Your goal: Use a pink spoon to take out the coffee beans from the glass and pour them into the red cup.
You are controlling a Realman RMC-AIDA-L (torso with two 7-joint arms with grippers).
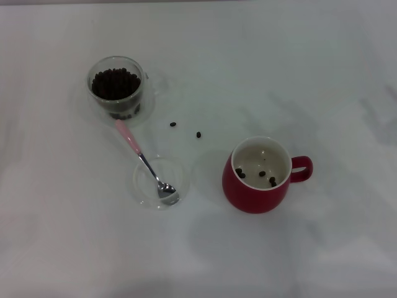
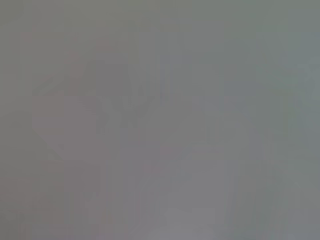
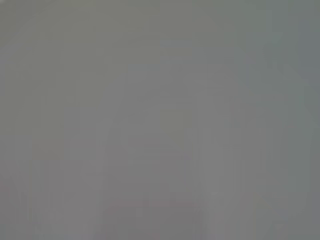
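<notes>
In the head view the glass point(image 1: 118, 87) stands at the back left, filled with dark coffee beans point(image 1: 115, 82). The pink spoon point(image 1: 146, 162) lies free, its metal bowl resting in a shallow clear dish point(image 1: 144, 186) and its pink handle pointing toward the glass. The red cup point(image 1: 254, 189) stands to the right with its handle on the right and about five beans point(image 1: 262, 174) on its cream bottom. Two stray beans point(image 1: 173, 124) lie on the table between glass and cup. Neither gripper shows in any view; both wrist views are plain grey.
Everything sits on a white tabletop point(image 1: 310, 74).
</notes>
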